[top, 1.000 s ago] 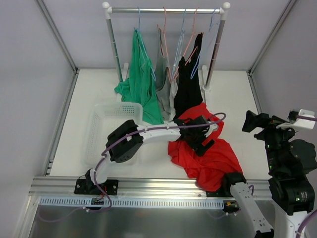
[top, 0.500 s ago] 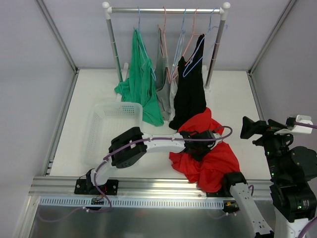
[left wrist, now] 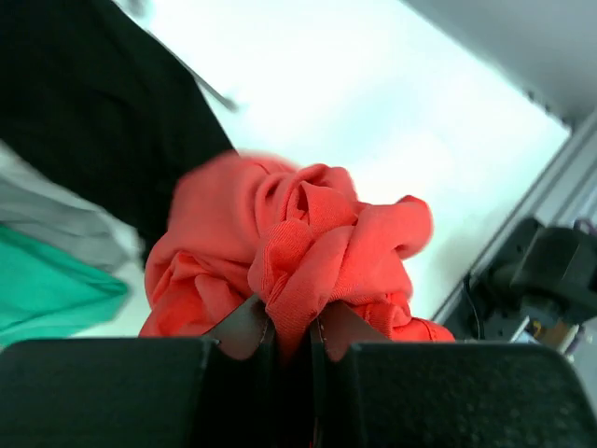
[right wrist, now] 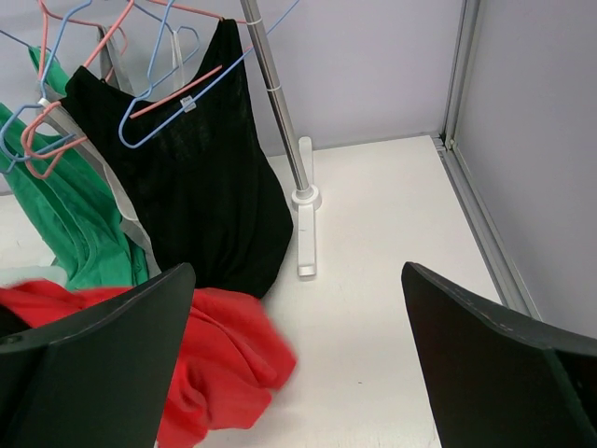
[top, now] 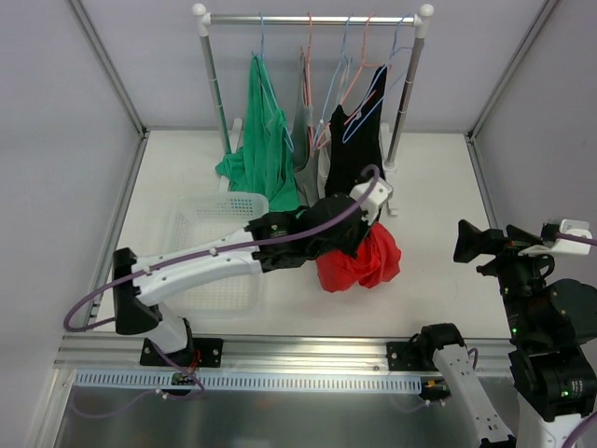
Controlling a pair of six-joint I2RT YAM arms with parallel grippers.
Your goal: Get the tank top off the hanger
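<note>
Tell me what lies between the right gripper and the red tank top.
Only bare table: the top view shows it between the right gripper and the red tank top, which is bunched in the left gripper.

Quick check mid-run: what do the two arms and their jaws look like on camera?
Both arms are built from white links and black joint housings. A purple cable runs along the left arm; the right arm shows small green lights. Each arm's jaws are broad, matte black.
</note>
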